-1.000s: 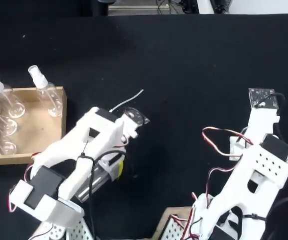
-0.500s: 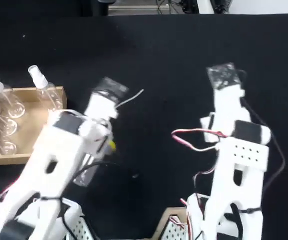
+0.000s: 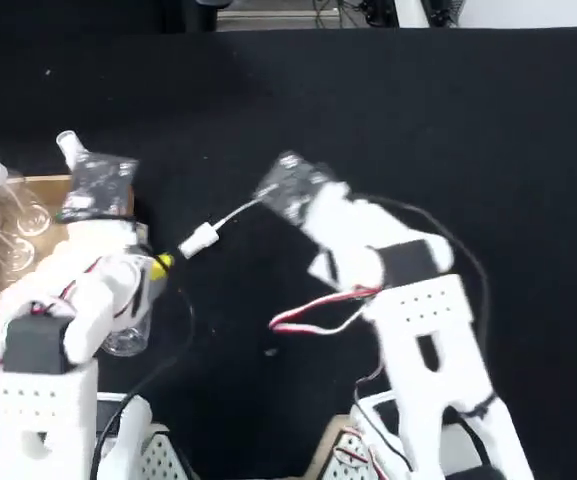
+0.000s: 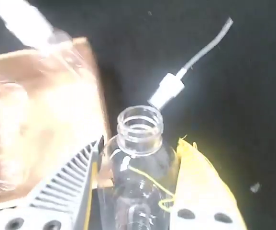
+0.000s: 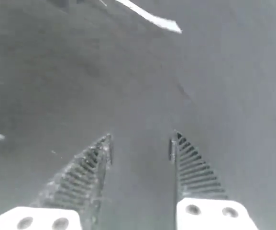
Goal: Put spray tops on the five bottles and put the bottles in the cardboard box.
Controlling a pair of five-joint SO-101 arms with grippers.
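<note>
Left gripper [image 4: 140,143] clamps the capless bottle [image 4: 138,163]; right gripper [image 5: 140,143] gapes empty near the spray top [image 3: 198,240], likely light with a flimsy tube, best pinched at the collar.

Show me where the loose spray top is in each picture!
High view: spray top on the black table, right of the cardboard box.
Left wrist view: spray top beyond the held bottle's open neck.
Right wrist view: white strip ahead of the right gripper, likely the top's tube.
Shared landmark: the black table.
</note>
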